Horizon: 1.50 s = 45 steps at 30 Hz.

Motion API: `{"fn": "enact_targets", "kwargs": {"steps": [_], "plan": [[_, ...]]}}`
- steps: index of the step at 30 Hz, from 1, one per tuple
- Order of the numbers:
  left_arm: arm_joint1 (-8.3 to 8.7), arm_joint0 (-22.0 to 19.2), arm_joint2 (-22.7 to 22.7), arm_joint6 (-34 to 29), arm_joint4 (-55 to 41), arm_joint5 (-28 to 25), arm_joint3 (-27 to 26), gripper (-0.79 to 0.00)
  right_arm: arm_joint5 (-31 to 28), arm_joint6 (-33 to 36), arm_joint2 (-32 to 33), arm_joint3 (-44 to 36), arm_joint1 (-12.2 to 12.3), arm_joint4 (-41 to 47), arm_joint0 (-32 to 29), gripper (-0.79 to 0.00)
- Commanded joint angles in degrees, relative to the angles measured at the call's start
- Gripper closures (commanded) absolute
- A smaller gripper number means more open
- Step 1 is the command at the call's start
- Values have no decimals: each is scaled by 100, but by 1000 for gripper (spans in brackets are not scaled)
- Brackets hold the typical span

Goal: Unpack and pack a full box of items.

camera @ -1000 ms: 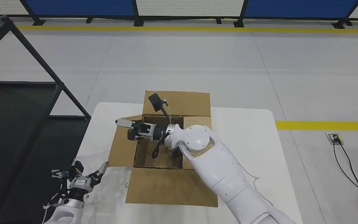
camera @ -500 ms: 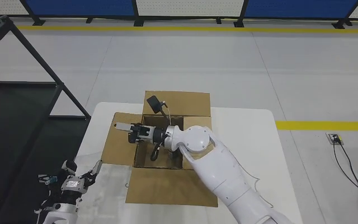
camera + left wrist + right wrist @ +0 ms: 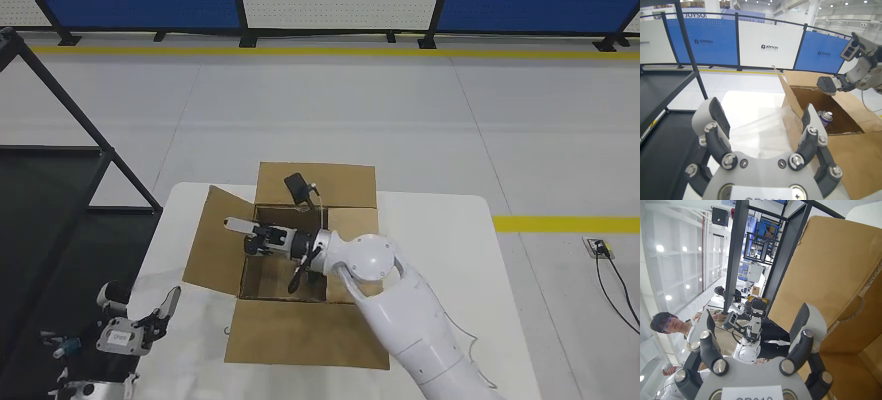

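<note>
An open cardboard box (image 3: 300,330) stands mid-table with its four flaps spread. In the left wrist view a white-capped spray can (image 3: 825,117) stands inside the box (image 3: 846,151). My right gripper (image 3: 243,228) hovers open over the box's left side, beside the raised left flap (image 3: 212,240). In its own wrist view the right gripper (image 3: 755,321) holds nothing, and the flap (image 3: 829,266) stands close by its one finger. My left gripper (image 3: 140,318) is open and holding nothing at the table's near-left corner. In its own view the left gripper (image 3: 762,115) faces the far fence panels, with the box off to the right.
A clear plastic sheet (image 3: 757,130) lies on the white table (image 3: 440,250) between the left gripper and the box. A black metal rack (image 3: 60,230) stands just off the table's left side. The table's right part (image 3: 450,300) is bare.
The right gripper drew back from the left flap's outer edge toward the box, and the flap now stands steeper. The left gripper rose higher above the table.
</note>
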Motion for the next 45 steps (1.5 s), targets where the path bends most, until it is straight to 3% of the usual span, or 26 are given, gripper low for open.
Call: {"fn": "enact_targets", "kwargs": {"steps": [1,8,18,21,31,37,40,45], "plan": [[-3,106,-11,24,-2,-107,-190,-785,-8,-65,91,-191,43,-80,-128,-785],[10,165,60,-323,37,-489,-704,-785,11,-245,426,-1242,223,-446,-891,-785],[10,165,60,-323,37,-489,-704,-785,11,-245,426,-1242,223,-446,-891,-785],[11,109,141,-592,-71,-507,-621,-785,-4,-289,414,-1287,225,-428,-945,-785],[71,-775,659,-2000,-294,-1072,-772,-785,-734,-400,706,-2235,391,-738,-1514,-785],[107,-1844,984,-3397,-1126,-1037,-50,-785,-1120,-644,1091,-2920,523,-825,-2216,-785],[120,-2250,1047,-3674,-1206,-918,333,-785,-1220,-637,1258,-3228,586,-801,-2521,-785],[137,-2569,1128,-3937,-1324,-849,905,-785,-1321,-630,1432,-3593,668,-754,-2857,-785]]}}
